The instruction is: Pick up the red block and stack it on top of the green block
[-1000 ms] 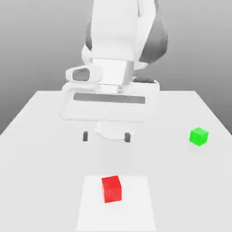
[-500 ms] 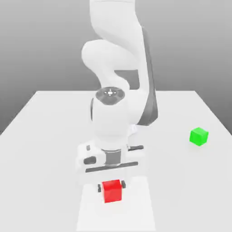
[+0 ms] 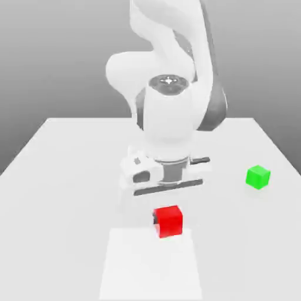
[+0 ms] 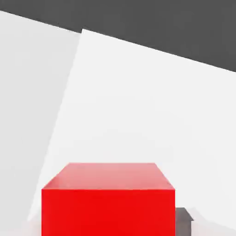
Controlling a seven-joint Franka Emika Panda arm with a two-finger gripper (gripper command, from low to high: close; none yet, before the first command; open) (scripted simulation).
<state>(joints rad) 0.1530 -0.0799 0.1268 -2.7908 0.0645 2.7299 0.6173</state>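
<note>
White patch: on the exterior view's left of our line of things we see the pale square (image 3: 150, 270) on the table (image 3: 53, 235); the red block sat over it a moment ago, and now it appears raised and shifted towards the exterior view's right.
Gripper: our gripper (image 3: 169, 220) is clenched on the red block, with 1 dark fingertip (image 3: 155, 218) against its side.
Red block: we have the cube (image 3: 170, 223) between the 2 fingertips, upright and projecting below the hand; the hand view shows 1 dark finger (image 4: 183, 227) right beside it.
Green block: our target (image 3: 258, 177) is at the exterior view's right, on the table, unmoved and well apart from the gripper.
Meaning: we judge the pick done and the carry begun; next we need to travel above the green block, centre and lower gently, since an offset release could topple the stack.
</note>
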